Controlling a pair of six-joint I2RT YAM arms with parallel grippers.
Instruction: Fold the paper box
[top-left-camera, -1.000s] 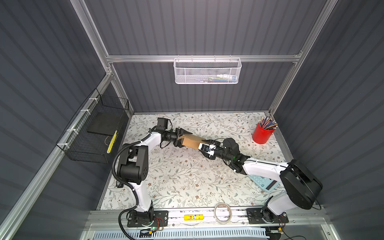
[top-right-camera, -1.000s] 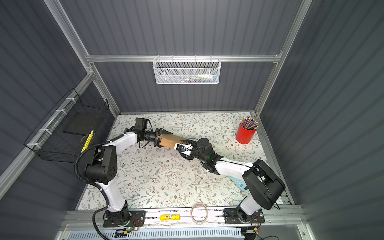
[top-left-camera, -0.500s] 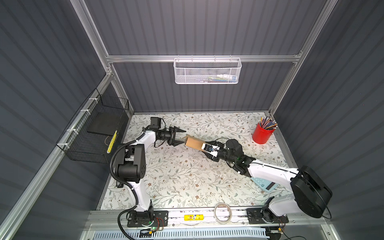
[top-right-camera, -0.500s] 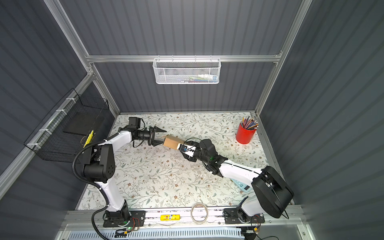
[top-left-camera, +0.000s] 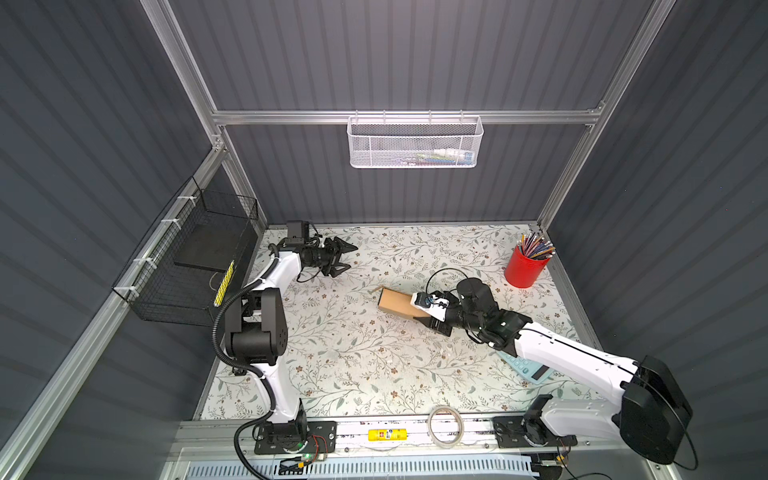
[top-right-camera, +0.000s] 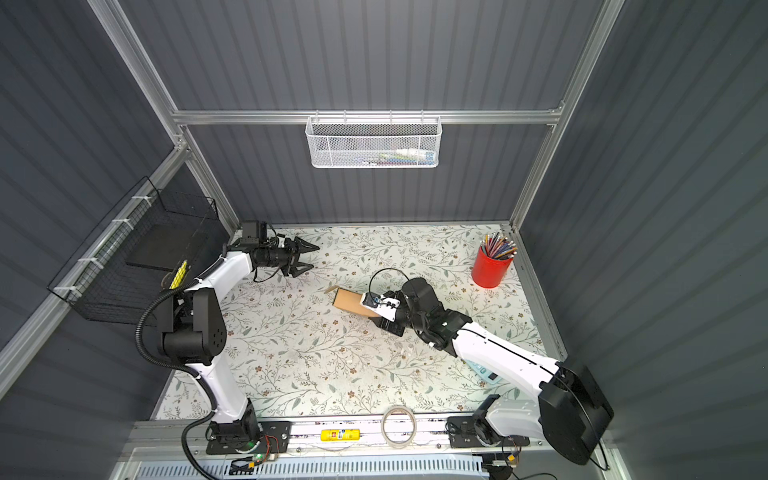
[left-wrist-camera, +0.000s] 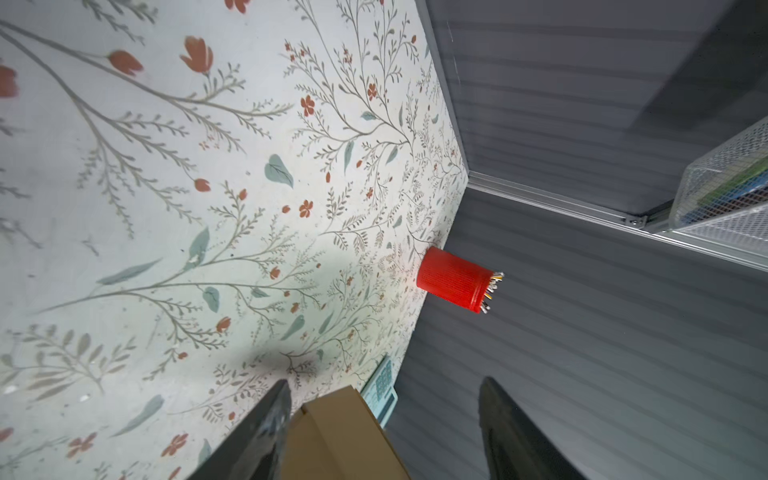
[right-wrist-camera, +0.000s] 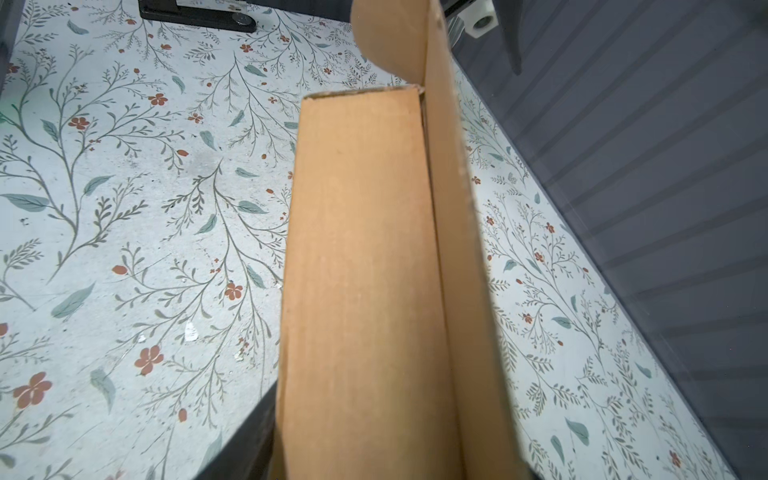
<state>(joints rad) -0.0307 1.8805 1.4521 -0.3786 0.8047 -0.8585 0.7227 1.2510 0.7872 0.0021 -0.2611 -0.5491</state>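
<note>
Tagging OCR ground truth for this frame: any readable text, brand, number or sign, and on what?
None legible.
paper box: plain, no print.
yellow item on the front rail: print too small to read.
yellow strip in the black wire basket: markings too small.
calculator: keys blurred.
contents of the white mesh basket: labels blurred.

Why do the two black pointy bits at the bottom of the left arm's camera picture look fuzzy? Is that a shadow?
Left wrist view: the left gripper sits right by the lens, so its fingers blur, while the red cup looks crisp; the dark smudge on the table is a soft shadow. Right wrist view: the paper box is sharp enough to show its grain.
</note>
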